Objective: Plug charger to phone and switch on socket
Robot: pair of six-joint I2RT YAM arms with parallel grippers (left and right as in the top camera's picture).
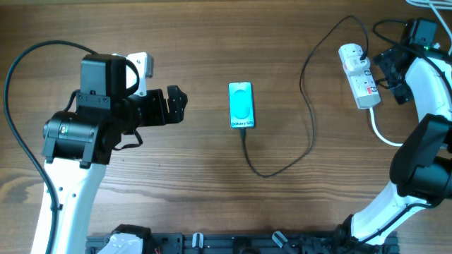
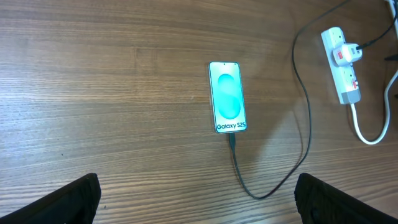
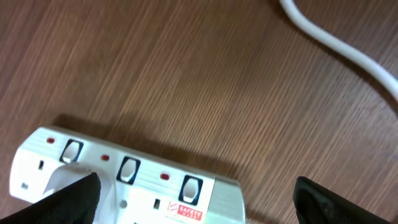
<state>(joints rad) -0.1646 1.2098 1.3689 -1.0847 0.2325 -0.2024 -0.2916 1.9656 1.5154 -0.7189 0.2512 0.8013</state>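
At upper right of the overhead frame, right gripper (image 1: 387, 74) hangs just to the right of the socket (image 1: 359, 77), jaws wide apart, nothing between them; in its wrist view both dark fingers flank the strip's switch row. At left centre, left gripper (image 1: 178, 106) is likewise spread and empty, pointing toward the phone (image 1: 241, 106) but well apart from it. Phone lies flat at mid-table (image 1: 212, 42), screen lit teal, lettered end toward the bottom of the frame. Charger (image 1: 311, 127) runs from the socket, loops down and back up, and its tip appears seated in the phone's lower edge, so the plugging step reads as done. Switching looks like the remaining part: the rocker switches (image 3: 129, 169) show red markers beside them, but whether any is on cannot be told, and neither finger touches one. Count: one phone, one charger, one socket with three switches visible, one white plug (image 2: 348, 55) in it, one thick white cord (image 1: 381, 134), two grippers.
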